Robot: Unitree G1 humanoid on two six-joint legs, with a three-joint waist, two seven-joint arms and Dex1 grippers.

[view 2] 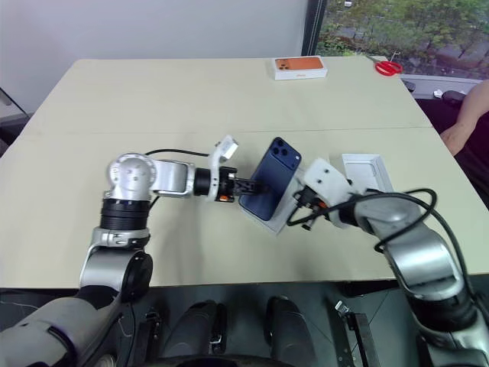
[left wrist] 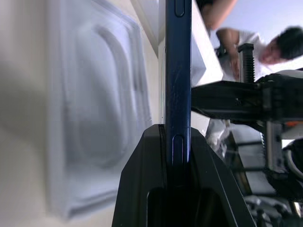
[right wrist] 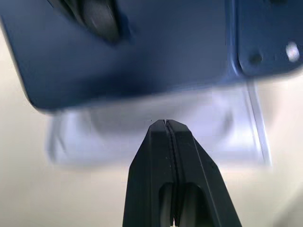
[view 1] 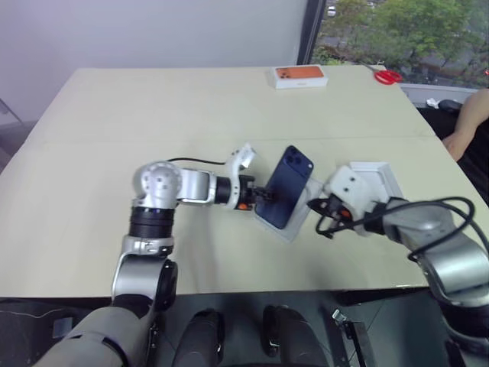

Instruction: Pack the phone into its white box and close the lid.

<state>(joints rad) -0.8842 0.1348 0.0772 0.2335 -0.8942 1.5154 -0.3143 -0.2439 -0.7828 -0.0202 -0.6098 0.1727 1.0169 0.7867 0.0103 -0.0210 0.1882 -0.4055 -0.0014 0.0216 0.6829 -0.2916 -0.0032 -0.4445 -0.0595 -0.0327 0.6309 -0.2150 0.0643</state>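
The left gripper was clamped on the left long edge of the phone, its two black fingers pressed on the front and back faces, as the left wrist view showed. The phone stood tilted above the table, camera corner uppermost, its glossy blue back facing the robot. Just beneath it lay a thin white insert with an oval recess, flat on the tabletop. The right gripper hung just beside the phone's right edge with its fingers pressed together and nothing between them. Behind the right wrist lay the white box, near the table's right edge. Whether the phone's lower edge touched the insert could not be told. Far back, near the rear edge, sat a box printed with an orange phone, and red scissors beside it. The left half of the table lay bare. A person's arm reached in at the right.
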